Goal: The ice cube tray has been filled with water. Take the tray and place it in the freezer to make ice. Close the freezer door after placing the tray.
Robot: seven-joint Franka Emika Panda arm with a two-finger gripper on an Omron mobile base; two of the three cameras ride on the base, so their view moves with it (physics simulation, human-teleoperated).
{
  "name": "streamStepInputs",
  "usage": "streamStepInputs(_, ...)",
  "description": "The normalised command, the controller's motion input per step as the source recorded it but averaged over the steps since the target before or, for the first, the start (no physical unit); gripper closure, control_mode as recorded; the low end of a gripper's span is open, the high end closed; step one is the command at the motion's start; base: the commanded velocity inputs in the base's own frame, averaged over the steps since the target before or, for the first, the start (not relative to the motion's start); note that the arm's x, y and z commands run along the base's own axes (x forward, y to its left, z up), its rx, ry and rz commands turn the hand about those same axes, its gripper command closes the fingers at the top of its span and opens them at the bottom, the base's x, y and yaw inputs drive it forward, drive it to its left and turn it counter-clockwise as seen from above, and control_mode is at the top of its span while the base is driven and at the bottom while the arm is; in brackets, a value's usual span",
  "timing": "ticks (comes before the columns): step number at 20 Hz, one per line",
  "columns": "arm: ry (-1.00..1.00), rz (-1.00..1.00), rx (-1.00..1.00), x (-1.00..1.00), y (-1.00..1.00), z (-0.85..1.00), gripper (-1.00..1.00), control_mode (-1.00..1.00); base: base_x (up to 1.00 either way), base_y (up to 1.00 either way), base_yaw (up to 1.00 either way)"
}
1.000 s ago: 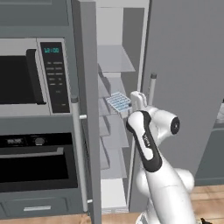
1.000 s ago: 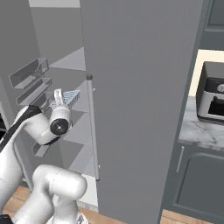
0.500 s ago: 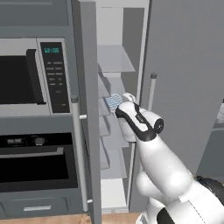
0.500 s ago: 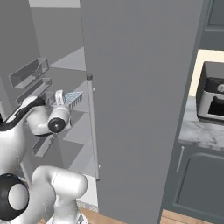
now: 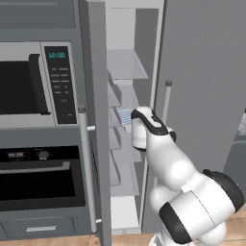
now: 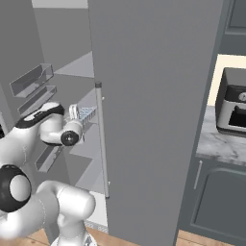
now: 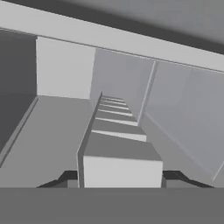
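The ice cube tray (image 5: 124, 116) is flat and white, and its pale blue cells of water (image 6: 88, 113) show in both base views. My gripper (image 5: 130, 119) is shut on its near end and holds it level inside the open freezer (image 5: 126, 67), just above a middle shelf. In the right base view the gripper (image 6: 77, 113) sits left of the tray (image 6: 91, 116). The hand view looks along the tray (image 7: 114, 131), which runs away between my fingertips (image 7: 66, 176) toward the freezer's back wall. The freezer door (image 5: 94, 120) stands open at the left.
A microwave (image 5: 33, 81) and an oven (image 5: 33, 178) stand left of the open door. The closed refrigerator door (image 6: 153, 120) with its bar handle (image 6: 101, 139) is close on the right of my arm. Door bins (image 6: 31, 81) line the open door. A toaster oven (image 6: 231, 103) sits on the far right counter.
My arm has reached forward, its elbow swinging away from the cameras. The hand has carried the tray slightly lower and deeper into the freezer. The grip has not changed.
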Motion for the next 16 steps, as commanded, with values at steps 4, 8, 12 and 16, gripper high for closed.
streamStepInputs(4,0.11,0.00,0.00,0.38,-0.06,-0.20,1.00,-1.00,0.00,0.00,0.00)
streamStepInputs(8,0.11,0.00,0.00,0.46,0.00,-0.22,1.00,-1.00,0.00,0.00,0.00)
streamStepInputs(12,0.32,0.00,-0.02,0.55,0.01,-0.22,1.00,-1.00,0.00,0.00,0.00)
streamStepInputs(16,0.29,0.00,-0.06,0.62,0.08,-0.25,1.00,-1.00,0.00,0.00,0.00)
